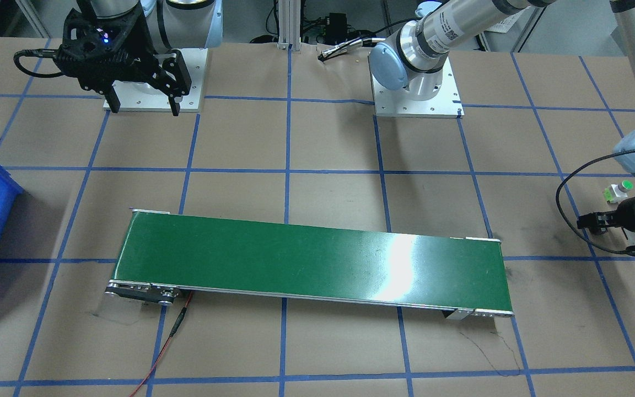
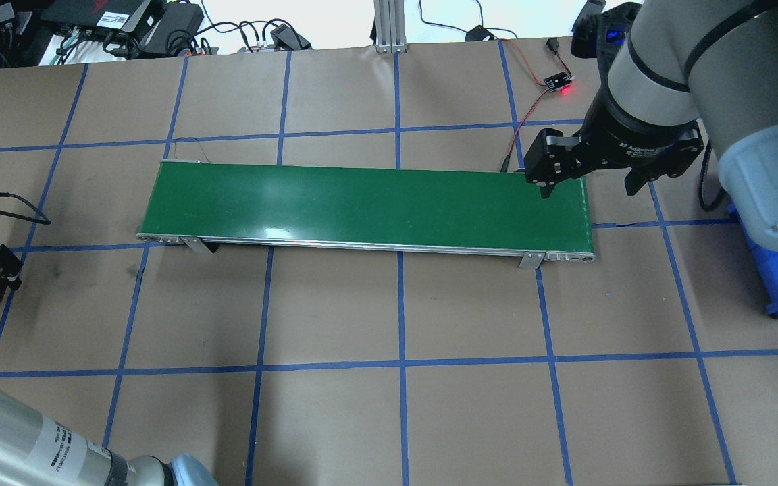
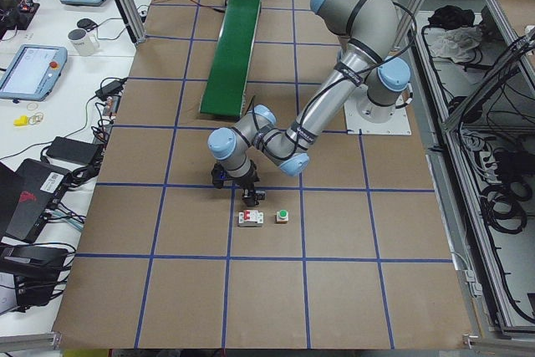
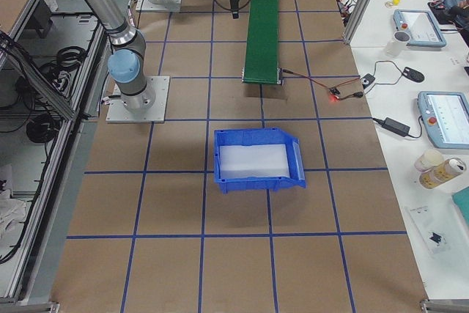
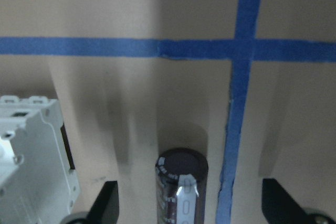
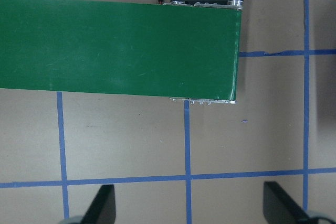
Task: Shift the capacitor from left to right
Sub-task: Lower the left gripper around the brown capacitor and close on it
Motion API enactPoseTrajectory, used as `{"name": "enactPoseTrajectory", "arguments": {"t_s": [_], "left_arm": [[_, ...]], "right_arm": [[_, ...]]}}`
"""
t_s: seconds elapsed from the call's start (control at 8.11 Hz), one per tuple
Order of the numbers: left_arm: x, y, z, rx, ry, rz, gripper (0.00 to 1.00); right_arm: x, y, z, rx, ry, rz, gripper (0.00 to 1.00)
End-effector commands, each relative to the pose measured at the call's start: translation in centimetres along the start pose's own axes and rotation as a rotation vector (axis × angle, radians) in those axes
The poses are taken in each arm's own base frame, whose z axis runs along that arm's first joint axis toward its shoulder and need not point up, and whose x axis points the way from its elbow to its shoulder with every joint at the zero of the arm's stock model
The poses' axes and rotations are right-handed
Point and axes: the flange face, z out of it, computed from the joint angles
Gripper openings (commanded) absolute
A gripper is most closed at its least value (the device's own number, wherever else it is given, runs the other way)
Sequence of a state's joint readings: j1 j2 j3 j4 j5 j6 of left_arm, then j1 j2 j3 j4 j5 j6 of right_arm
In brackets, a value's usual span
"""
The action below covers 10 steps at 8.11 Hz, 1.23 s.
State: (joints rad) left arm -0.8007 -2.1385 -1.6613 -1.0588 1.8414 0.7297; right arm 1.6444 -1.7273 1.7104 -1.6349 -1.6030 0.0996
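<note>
One capacitor [image 5: 181,182], one breaker [image 5: 31,166], one button [image 3: 282,216].

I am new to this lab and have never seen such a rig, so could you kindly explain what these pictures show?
These are two robot arms bolted to a paper-covered table marked with blue tape. Four pictures come from fixed cameras: one facing the robot, one over its shoulders, and one at each end of the table. The other two come from cameras on the wrists.

A green conveyor belt lies mid-table, and a blue bin sits beyond one end. The left pincer is down over the capacitor, a small dark part with a pale strip. Its fingers are open on either side and do not touch it. A white breaker and a green-capped button sit close by. The right pincer hangs open near the belt's end, holding nothing.
</note>
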Motion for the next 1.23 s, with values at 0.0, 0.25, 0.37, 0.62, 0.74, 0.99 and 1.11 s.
{"name": "enactPoseTrajectory", "arguments": {"t_s": [0.0, 0.25, 0.37, 0.62, 0.74, 0.99, 1.11], "left_arm": [[-0.42, -0.46, -0.02, 0.035, -0.030, -0.006, 1.00], [-0.43, -0.44, -0.11, 0.036, -0.032, -0.007, 0.96], [-0.38, -0.44, -0.08, 0.036, -0.027, -0.009, 0.85], [-0.28, -0.37, 0.06, 0.028, -0.023, -0.003, 0.85], [-0.29, -0.33, -0.02, 0.027, -0.024, -0.006, 0.86], [-0.27, -0.28, -0.18, 0.030, -0.022, -0.005, 0.78], [-0.28, -0.33, -0.25, 0.035, -0.020, -0.012, 0.39]], "right_arm": [[0.00, 0.00, 0.00, 0.000, 0.000, 0.000, 1.00], [0.00, 0.00, 0.00, 0.000, 0.000, 0.000, 1.00], [0.00, 0.00, 0.00, 0.000, 0.000, -0.001, 1.00], [0.00, 0.00, 0.00, 0.000, 0.000, 0.000, 1.00], [0.00, 0.01, 0.01, -0.001, 0.000, -0.001, 1.00], [0.00, 0.01, 0.01, -0.001, 0.000, 0.000, 1.00], [0.00, 0.00, 0.00, 0.000, 0.000, 0.000, 1.00]]}}
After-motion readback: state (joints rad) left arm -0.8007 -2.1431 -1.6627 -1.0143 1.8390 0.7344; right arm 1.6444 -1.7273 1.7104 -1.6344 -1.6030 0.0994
